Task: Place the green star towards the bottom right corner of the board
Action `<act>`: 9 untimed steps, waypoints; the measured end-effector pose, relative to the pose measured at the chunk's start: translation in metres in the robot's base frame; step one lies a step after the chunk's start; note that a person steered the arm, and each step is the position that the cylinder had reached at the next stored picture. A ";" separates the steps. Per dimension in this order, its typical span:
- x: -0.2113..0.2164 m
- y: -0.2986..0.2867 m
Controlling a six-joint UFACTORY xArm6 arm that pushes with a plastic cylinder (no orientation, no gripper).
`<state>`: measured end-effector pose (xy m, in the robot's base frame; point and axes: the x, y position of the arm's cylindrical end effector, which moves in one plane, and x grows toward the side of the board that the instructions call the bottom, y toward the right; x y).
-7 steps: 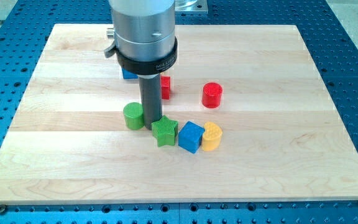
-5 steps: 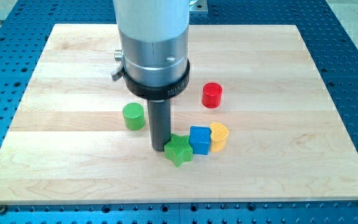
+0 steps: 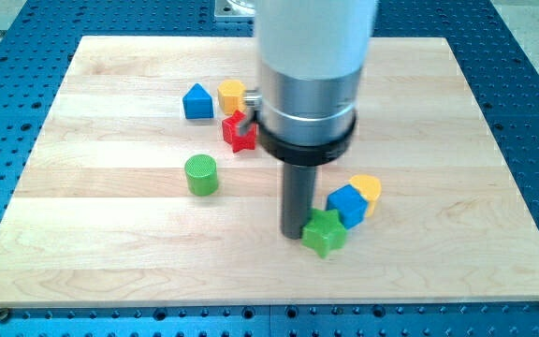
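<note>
Green star [image 3: 325, 232] sits on the wooden board [image 3: 101, 262] a little right of centre and toward the view's bottom, well short of the bottom right corner. My tip [image 3: 295, 233] rests on the board just at the star's left side, touching it or very nearly so; the contact line itself is too fine to judge. This arm carries no end effector with jaws, only the straight dark rod, so there is nothing apart, together or clamped to report. Just up and to the right of the star lies a blue cube [image 3: 346, 205], touching or almost touching it, and a yellow block [image 3: 367, 190] with a rounded top presses against the cube's far right side. A green cylinder [image 3: 201, 175] stands alone on the view's left of the rod, well apart from the star. Toward the view's top, a blue block [image 3: 196, 101] with a peaked top sits beside a yellow block [image 3: 231, 95] whose shape I cannot make out, and a red star [image 3: 240, 132] lies just below that yellow one, partly hidden by the arm's metal body. The board lies on a blue perforated counter [image 3: 531, 112]
</note>
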<state>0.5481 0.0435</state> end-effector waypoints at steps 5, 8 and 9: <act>-0.009 0.029; 0.024 0.102; 0.024 0.116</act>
<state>0.5722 0.1592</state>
